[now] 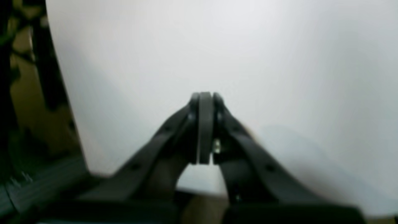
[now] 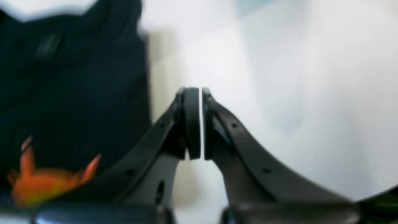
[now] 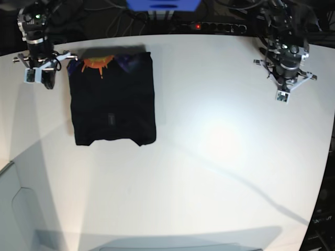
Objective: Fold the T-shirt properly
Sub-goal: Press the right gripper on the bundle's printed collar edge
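Observation:
The black T-shirt [image 3: 112,99] lies folded into a flat rectangle on the far left part of the white table [image 3: 220,157], its orange print [image 3: 97,64] at the far edge. In the right wrist view the T-shirt [image 2: 77,93] and print [image 2: 46,183] are just left of my right gripper [image 2: 196,91]. That gripper is shut and empty, over bare table beside the shirt's edge. My left gripper [image 1: 205,95] is shut and empty over bare table, far from the shirt at the far right of the base view [image 3: 285,78].
A power strip [image 3: 214,26] and a blue box [image 3: 162,5] sit behind the table's far edge. The table's edge runs close on the left in the left wrist view [image 1: 70,124]. A grey panel [image 3: 18,209] stands at the front left.

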Robot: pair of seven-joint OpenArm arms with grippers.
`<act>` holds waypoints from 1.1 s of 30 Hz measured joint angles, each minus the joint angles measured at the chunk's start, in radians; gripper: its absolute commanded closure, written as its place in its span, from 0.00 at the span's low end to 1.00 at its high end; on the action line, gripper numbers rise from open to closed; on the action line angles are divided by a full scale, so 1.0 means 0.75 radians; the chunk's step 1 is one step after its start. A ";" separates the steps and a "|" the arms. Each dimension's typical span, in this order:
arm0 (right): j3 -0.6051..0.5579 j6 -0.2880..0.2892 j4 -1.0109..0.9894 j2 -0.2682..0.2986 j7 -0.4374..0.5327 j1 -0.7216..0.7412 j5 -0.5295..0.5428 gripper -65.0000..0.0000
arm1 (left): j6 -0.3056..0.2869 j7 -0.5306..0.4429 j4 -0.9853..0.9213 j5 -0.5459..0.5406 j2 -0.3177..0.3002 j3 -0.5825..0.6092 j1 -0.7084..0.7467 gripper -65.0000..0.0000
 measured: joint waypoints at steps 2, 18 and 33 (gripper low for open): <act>-0.077 0.001 -0.001 -0.004 0.028 -0.050 0.023 1.00 | -0.001 0.000 0.025 -0.017 0.041 -0.031 0.053 1.00; -0.542 0.001 -0.002 0.004 0.505 -0.465 0.112 1.00 | -0.209 -0.010 -0.020 -0.156 0.181 -0.586 0.278 1.00; -0.641 -0.001 -0.136 0.004 0.513 -0.372 -0.027 1.00 | -0.210 -0.021 -0.117 -0.168 0.164 -0.663 0.274 1.00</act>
